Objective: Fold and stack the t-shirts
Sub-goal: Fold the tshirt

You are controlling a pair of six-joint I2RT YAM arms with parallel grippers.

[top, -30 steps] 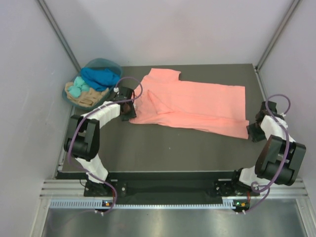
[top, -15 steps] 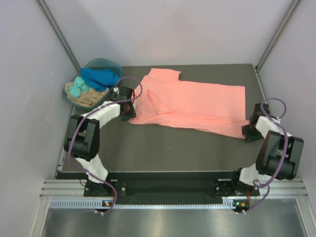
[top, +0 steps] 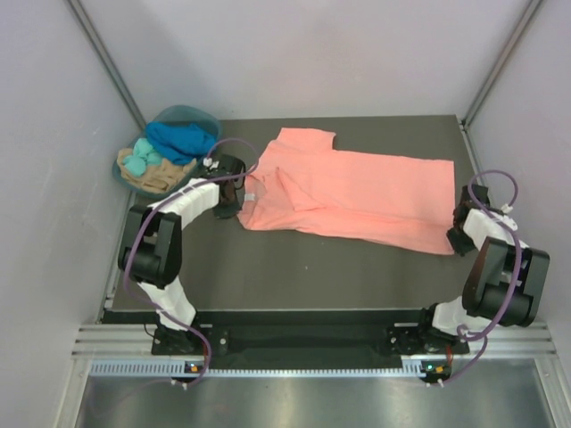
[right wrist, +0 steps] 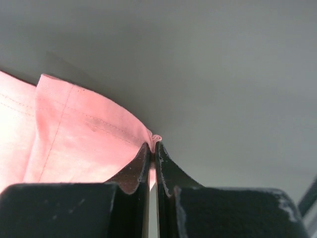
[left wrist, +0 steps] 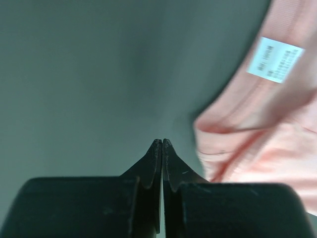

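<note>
A salmon-pink t-shirt point(top: 357, 192) lies spread across the dark table, neck end to the left. My right gripper point(top: 457, 239) is at its near right corner. In the right wrist view the gripper point(right wrist: 154, 144) is shut on a pinch of the pink hem point(right wrist: 74, 134), which bunches at the fingertips. My left gripper point(top: 235, 205) is at the shirt's left edge. In the left wrist view it point(left wrist: 162, 141) is shut with nothing between the tips. There the shirt point(left wrist: 267, 129) and its white label point(left wrist: 275, 59) lie just to the right of the fingers.
A round teal basket point(top: 189, 113) stands at the table's far left corner, holding a royal blue shirt point(top: 183, 138), a turquoise one point(top: 138, 162) and a tan one point(top: 156, 180). Grey walls close in on both sides and a metal rail runs along the near edge.
Both grippers have gone from open to shut. The right one moved in and pinched the shirt's near right corner. The whole shirt has shifted slightly right.
</note>
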